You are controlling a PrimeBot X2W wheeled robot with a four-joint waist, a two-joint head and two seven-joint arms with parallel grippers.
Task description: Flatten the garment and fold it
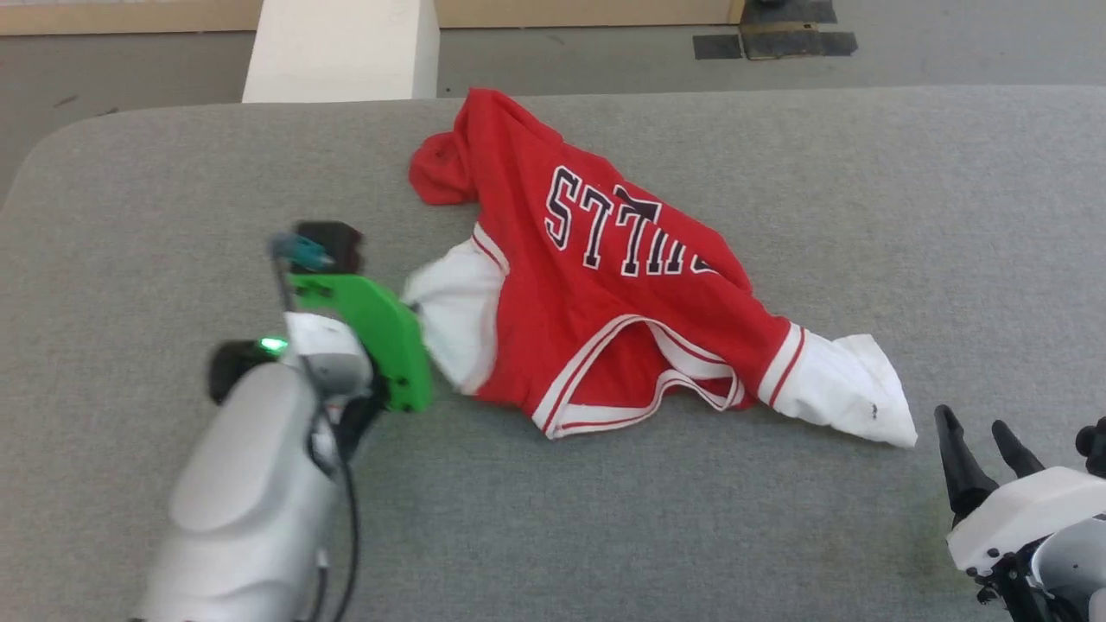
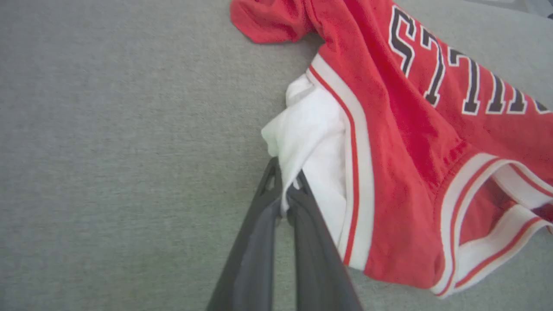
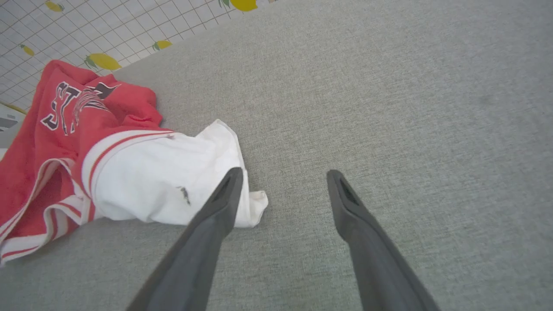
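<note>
Left gripper (image 2: pixel 286 194) pinches one white sleeve (image 2: pixel 311 129) of the garment (image 1: pixel 605 302), which lies crumpled on the counter (image 1: pixel 864 173), probably to pull it flat. Right gripper (image 3: pixel 283 181) hangs spread beside the other sleeve (image 3: pixel 164 181), placed to grab it.

garment (image 1: pixel 605 302): soft cloth | table (image 1: pixel 864 216): matt grey felt-like fabric

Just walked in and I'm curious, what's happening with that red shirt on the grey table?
The robot is working on the red jersey, which lies crumpled on the grey table. Its left gripper is shut on the edge of one white sleeve. The right gripper is open near the other sleeve, holding nothing. No fold yet.
</note>
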